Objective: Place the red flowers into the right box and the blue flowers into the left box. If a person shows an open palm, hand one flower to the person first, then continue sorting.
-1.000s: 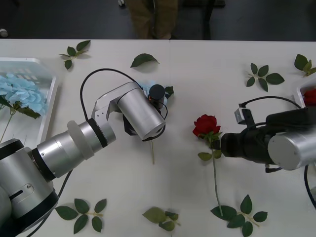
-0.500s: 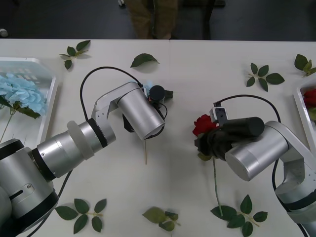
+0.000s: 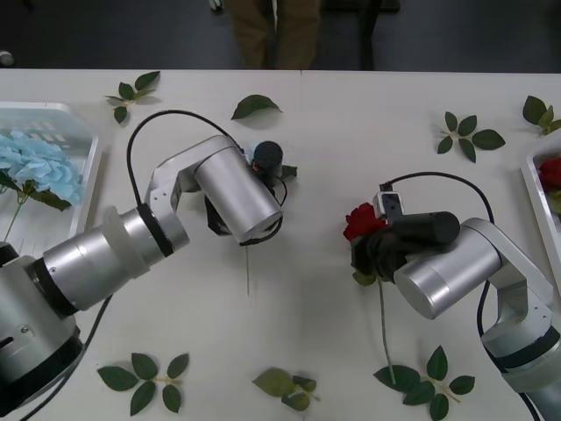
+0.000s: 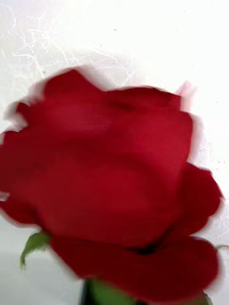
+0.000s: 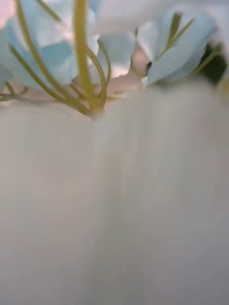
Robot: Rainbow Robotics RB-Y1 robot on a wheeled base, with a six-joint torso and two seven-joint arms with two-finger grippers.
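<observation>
Right gripper [image 3: 366, 253] sits at the red rose [image 3: 362, 220] in the centre-right of your front frame, its dark wrist lying over the top of the stem just below the bloom; you cannot tell from here whether the fingers are clamped on the stem or apart. That rose's thin stem runs down toward the lower edge, ending by a leaf sprig [image 3: 427, 377]. In your right wrist view the same rose [image 4: 114, 190] is very close, with a green sepal at its base. Left gripper [image 3: 230, 221] is hidden under its silver forearm in the upper middle of the frame, its fingers shut; a thin stem [image 3: 249, 272] pokes out below it, and the left wrist view has pale blue petals [image 5: 119, 43] and green stalks right up close. Count two red flowers: the one at the gripper and a second one [image 3: 550, 172] in the right box [image 3: 533, 197] at the right edge. One blue hydrangea cluster [image 3: 39, 167] already lies in the left box [image 3: 74, 114] at the upper left. You have seven loose leaf sprigs scattered over the white table [image 3: 351, 123].
</observation>
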